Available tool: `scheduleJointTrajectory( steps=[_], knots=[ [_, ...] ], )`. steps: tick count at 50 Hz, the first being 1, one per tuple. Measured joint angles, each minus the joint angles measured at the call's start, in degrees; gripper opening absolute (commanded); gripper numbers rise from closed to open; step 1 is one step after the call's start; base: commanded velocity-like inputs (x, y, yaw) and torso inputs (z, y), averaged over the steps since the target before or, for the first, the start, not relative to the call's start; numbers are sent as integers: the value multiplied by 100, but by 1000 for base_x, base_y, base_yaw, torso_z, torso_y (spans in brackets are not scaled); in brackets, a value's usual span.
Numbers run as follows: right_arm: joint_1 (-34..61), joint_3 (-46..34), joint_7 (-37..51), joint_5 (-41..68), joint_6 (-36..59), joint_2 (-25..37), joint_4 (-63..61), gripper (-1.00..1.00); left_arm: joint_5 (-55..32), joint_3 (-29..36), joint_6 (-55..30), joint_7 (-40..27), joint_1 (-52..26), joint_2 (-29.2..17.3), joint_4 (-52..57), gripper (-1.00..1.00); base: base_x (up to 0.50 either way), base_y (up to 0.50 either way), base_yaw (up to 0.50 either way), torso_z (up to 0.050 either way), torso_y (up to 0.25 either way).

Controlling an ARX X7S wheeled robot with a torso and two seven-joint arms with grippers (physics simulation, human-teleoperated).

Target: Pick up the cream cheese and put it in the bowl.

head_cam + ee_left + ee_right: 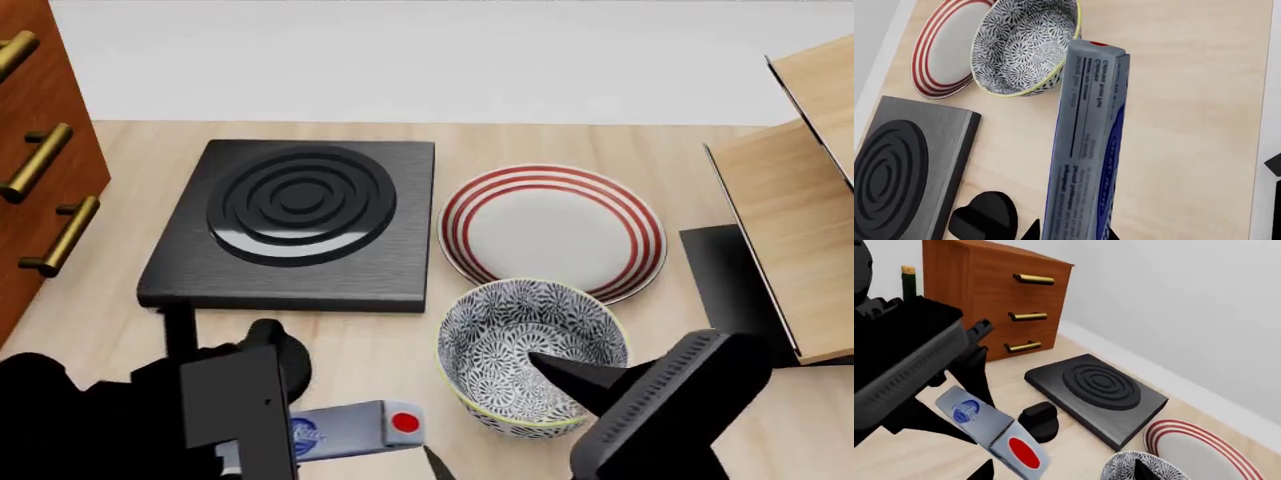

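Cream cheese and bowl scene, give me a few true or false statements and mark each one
1. The cream cheese is held by the left gripper. True.
2. The cream cheese already lies inside the bowl. False: it is held outside the bowl, beside it.
3. The red-ringed plate lies between the bowl and the wall. True.
4. The bowl stands on the black burner. False: it stands on the wooden table.
5. The right gripper holds the plate. False: it hangs by the bowl, holding nothing.
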Motion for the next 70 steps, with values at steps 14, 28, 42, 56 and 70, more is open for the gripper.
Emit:
scheduleJointTrajectory(
  steps=[14, 28, 42, 56, 70],
  knots=[
    [441, -672, -106, -494, 550, 84, -271, 100, 39, 89, -13, -20, -92, 81, -148, -100, 0, 0, 0, 0, 0],
    [614, -982, -155, -774, 764, 133, -446, 100, 83, 294, -146, -38, -129, 96, -32, -100, 0, 0, 0, 0, 1],
    [708, -1079, -149, -855, 851, 143, -559, 100, 134, 505, -172, -92, -86, 110, 74, -100, 0, 0, 0, 0, 1],
    [811, -1327, -176, -1097, 928, 35, -535, 100, 166, 662, -176, -163, 2, 123, 229, -100, 0, 0, 0, 1, 0],
    [903, -1551, -230, -1303, 981, -62, -461, 100, 138, 672, -283, -211, 36, 113, 517, -100, 0, 0, 0, 0, 1]
  ],
)
